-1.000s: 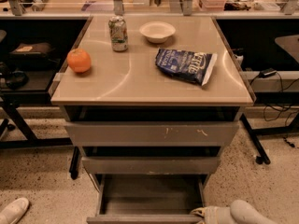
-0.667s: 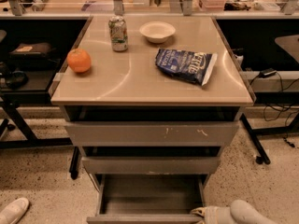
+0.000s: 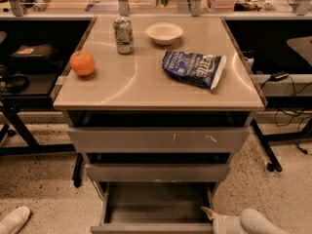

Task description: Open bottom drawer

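Camera view, looking down on the desk from the front: the end effector (image 3: 210, 213) sits at the lower right edge of the picture, its pale tip at the right front corner of the bottom drawer (image 3: 156, 204), touching or very nearly touching the drawer's side wall. It is fully open. Behind it, a white rounded arm (image 3: 246, 222) runs off to the right and down out of view.

The bottom drawer is pulled well out toward the camera. Its shallow grey box is bare inside, and its front panel lies along the bottom edge of the picture. Above it, the middle drawer (image 3: 157, 172) stands out a little. The top drawer (image 3: 158, 139), the widest, carries pale scratch marks right of centre.

On the desk (image 3: 141, 89) lie an orange (image 3: 82, 63) at the left, a drink can (image 3: 123, 34) upright behind it, a pale bowl (image 3: 164, 32) just right of the can, and a blue chip bag (image 3: 194, 68) lying flat at the right. A white shoe (image 3: 13, 221) shows on the speckled floor at the lower left.
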`<state>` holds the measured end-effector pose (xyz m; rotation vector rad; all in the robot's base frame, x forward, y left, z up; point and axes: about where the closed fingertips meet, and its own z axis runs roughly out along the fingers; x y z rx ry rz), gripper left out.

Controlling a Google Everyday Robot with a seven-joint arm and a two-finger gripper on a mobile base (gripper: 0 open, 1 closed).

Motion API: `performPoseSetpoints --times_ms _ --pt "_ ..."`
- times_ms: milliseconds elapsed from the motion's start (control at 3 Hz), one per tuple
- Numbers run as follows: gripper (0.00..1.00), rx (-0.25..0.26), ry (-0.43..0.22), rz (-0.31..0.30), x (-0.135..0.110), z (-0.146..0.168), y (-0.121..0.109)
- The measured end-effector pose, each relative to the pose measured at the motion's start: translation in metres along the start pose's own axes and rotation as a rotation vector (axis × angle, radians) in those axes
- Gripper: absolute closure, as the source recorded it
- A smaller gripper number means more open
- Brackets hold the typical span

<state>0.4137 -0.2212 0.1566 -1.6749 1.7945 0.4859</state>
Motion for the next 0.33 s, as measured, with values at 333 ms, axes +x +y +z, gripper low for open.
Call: performPoseSetpoints --times_ms 333 --pt "0.00 0.000 0.000 0.000 0.0000 0.0000 0.0000"
